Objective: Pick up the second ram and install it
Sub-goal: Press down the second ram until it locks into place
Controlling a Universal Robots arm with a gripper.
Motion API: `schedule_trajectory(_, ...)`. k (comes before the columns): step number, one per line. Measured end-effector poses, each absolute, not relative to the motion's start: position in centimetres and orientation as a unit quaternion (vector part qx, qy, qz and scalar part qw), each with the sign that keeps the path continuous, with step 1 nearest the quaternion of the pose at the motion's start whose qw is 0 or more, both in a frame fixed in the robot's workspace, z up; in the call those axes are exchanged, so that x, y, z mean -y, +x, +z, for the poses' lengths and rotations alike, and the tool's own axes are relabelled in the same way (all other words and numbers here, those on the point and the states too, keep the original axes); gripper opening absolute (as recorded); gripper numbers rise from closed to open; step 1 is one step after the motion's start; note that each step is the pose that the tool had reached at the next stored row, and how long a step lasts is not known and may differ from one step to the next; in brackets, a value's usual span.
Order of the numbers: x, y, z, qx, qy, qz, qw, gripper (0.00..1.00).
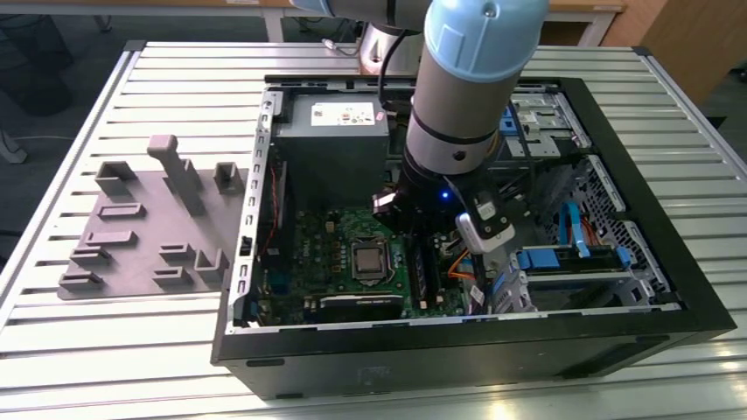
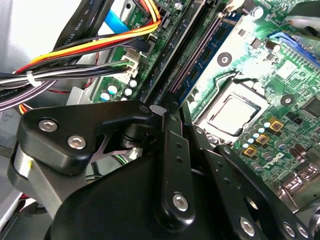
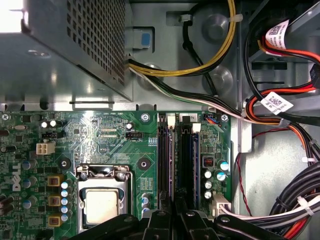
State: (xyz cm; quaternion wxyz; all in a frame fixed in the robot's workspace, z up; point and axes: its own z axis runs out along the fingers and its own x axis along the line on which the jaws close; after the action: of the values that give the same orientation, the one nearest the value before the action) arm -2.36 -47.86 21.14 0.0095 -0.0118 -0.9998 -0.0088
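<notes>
The gripper (image 3: pixel 172 212) is reaching down into the open computer case (image 1: pixel 653 289), its black fingers (image 2: pixel 172 150) drawn close together over the memory slots (image 3: pixel 172 160). They seem to be pinching a thin upright edge, but I cannot tell for certain whether that edge is the second ram (image 3: pixel 185 160) or the slot itself. In the first wrist view a dark stick with a blue strip is sitting in the slot running straight out from the jaws, with a black slot lying just beside it. To one side of the jaws, the silver-lidded processor in its socket (image 3: pixel 102 197) is lying on the green motherboard (image 3: pixel 90 135). To the other side, bundled cables (image 3: pixel 280 115) are running along the case wall. Beyond the slots, the grey power supply box (image 1: pixel 332 140) is occupying the case's far end. Outside the case, a grey fixture tray (image 1: pixel 146 227) is resting on the slatted table (image 1: pixel 70 131).
</notes>
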Motion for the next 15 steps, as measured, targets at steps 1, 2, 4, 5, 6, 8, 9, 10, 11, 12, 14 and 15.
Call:
schedule_trajectory(1,47.86,-2.36,21.12,1.0,-0.012,-0.009,0.01,0.14)
schedule_trajectory(2,47.86,-2.36,21.1,1.0,-0.012,-0.009,0.01,0.14)
schedule_trajectory(4,47.86,-2.36,21.1,1.0,-0.012,-0.009,0.01,0.14)
schedule_trajectory(5,47.86,-2.36,21.07,1.0,-0.012,-0.009,0.01,0.14)
schedule_trajectory(6,47.86,-2.36,21.03,1.0,-0.012,-0.009,0.009,0.14)
schedule_trajectory(8,47.86,-2.36,20.95,1.0,-0.012,-0.009,0.01,0.14)
schedule_trajectory(9,47.86,-2.36,20.9,1.0,-0.012,-0.009,0.01,0.14)
schedule_trajectory(10,47.86,-2.36,20.85,1.0,-0.012,-0.009,0.01,0.14)
schedule_trajectory(11,47.86,-2.36,20.8,1.0,-0.012,-0.009,0.01,0.14)
schedule_trajectory(12,47.86,-2.36,20.76,1.0,-0.012,-0.009,0.01,0.14)
schedule_trajectory(14,47.86,-2.36,20.71,1.0,-0.012,-0.009,0.01,0.14)
schedule_trajectory(15,47.86,-2.36,20.69,1.0,-0.012,-0.009,0.01,0.14)
